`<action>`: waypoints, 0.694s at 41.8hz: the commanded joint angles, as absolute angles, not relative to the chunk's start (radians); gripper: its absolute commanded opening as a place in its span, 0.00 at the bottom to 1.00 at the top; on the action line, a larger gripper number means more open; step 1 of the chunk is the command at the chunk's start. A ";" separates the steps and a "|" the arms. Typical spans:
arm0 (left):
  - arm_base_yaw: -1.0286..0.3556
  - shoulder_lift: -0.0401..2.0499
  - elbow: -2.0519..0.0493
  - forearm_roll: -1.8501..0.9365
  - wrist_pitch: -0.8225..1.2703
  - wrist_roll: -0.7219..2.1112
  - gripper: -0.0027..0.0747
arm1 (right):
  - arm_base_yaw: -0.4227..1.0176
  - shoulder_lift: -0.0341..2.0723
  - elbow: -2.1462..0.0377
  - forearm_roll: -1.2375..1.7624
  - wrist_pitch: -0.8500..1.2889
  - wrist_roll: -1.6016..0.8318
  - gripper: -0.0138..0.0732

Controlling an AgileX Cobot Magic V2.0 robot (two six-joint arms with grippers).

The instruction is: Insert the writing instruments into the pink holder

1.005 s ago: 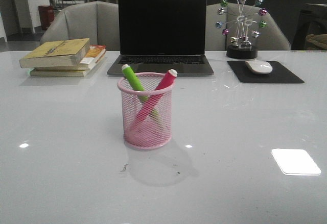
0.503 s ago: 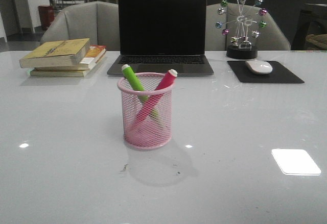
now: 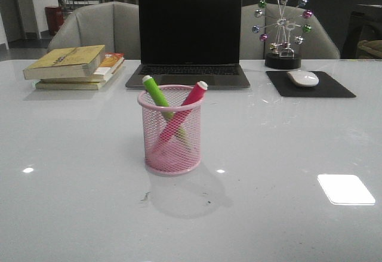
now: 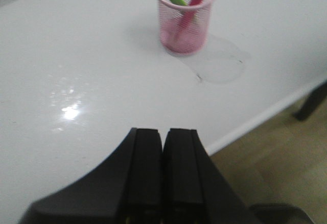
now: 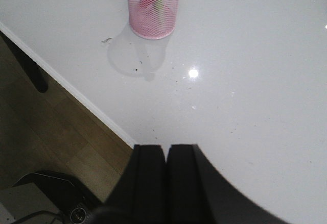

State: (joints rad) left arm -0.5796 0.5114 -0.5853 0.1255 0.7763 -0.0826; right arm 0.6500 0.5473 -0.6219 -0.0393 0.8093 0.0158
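Observation:
The pink holder (image 3: 172,132) stands upright at the middle of the white table. Inside it a lime green marker (image 3: 159,96) leans left and a pink-red marker (image 3: 186,105) leans right, crossing each other, white tips above the rim. The left wrist view shows the holder (image 4: 185,21) with both markers far from my left gripper (image 4: 164,131), which is shut and empty near the table's front edge. My right gripper (image 5: 165,147) is also shut and empty at the front edge, well away from the holder (image 5: 153,9). Neither gripper appears in the front view.
A laptop (image 3: 189,41) stands open behind the holder. A stack of books (image 3: 74,66) lies at the back left. A mouse (image 3: 302,78) on a black pad and a ball ornament (image 3: 282,29) sit back right. The table's front edge (image 5: 76,96) drops to wooden floor.

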 commanded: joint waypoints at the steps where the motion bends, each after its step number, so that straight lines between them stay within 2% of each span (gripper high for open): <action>1: -0.455 0.452 -0.572 0.117 0.609 -0.092 0.15 | 0.643 0.549 -0.648 -0.054 0.748 0.007 0.23; 15: -0.127 0.098 -0.208 0.088 0.165 -0.081 0.15 | 0.643 0.549 -0.648 -0.054 0.748 0.007 0.23; 29: -0.075 -0.017 0.003 0.024 -0.024 -0.081 0.15 | 0.643 0.549 -0.648 -0.054 0.748 0.007 0.23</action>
